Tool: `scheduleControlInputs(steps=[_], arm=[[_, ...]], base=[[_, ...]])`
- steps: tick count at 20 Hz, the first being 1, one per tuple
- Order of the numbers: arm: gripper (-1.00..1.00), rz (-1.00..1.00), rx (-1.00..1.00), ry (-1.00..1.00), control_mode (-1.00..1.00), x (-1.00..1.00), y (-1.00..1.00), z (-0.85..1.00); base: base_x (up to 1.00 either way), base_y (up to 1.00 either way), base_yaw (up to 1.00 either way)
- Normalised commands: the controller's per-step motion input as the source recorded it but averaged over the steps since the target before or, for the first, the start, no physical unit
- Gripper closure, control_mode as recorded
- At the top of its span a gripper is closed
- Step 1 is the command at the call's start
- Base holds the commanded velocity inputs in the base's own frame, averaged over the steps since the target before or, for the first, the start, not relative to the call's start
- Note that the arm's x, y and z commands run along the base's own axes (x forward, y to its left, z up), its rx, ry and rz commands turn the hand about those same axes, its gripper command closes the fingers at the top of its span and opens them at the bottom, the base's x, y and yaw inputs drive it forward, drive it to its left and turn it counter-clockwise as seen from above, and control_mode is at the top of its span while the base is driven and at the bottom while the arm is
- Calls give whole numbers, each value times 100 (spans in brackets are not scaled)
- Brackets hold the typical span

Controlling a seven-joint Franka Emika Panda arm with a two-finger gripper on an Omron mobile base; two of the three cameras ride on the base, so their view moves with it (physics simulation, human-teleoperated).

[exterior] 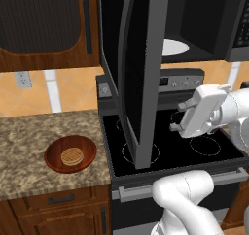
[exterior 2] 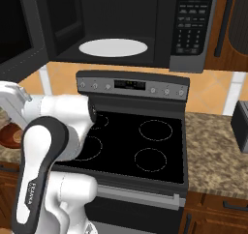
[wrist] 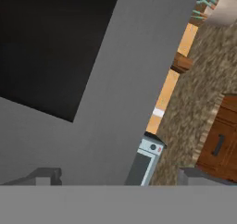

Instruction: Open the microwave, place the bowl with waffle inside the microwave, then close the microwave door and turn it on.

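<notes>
Near, on the granite tabletop (exterior: 29,146) left of the stove (exterior: 214,154), the bowl (exterior: 54,157) sits close to the front edge, the waffle (exterior: 72,156) lying flat at its centre. The gripper (wrist: 118,177), jaws spread wide and holding nothing, faces the inner side of the microwave door (exterior: 141,78), well apart from the bowl. The door stands swung open, projecting over the stove's left burners. Behind and above the stove, the microwave (exterior 2: 164,49) shows its open cavity with the white turntable (exterior 2: 113,47) on its floor and the button panel (exterior 2: 191,22) at its right.
</notes>
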Motion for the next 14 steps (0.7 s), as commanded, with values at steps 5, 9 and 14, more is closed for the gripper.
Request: scheduleControlInputs(steps=[5,9,14], arm=[[-100,-3,-11,-1,-100,37,-19,-97],[-100,0,-5,0,-100,61,0,-69],[-100,-9,-13,-3,-100,27,31,-64]], base=[[0,0,0],[0,0,0],[0,0,0]])
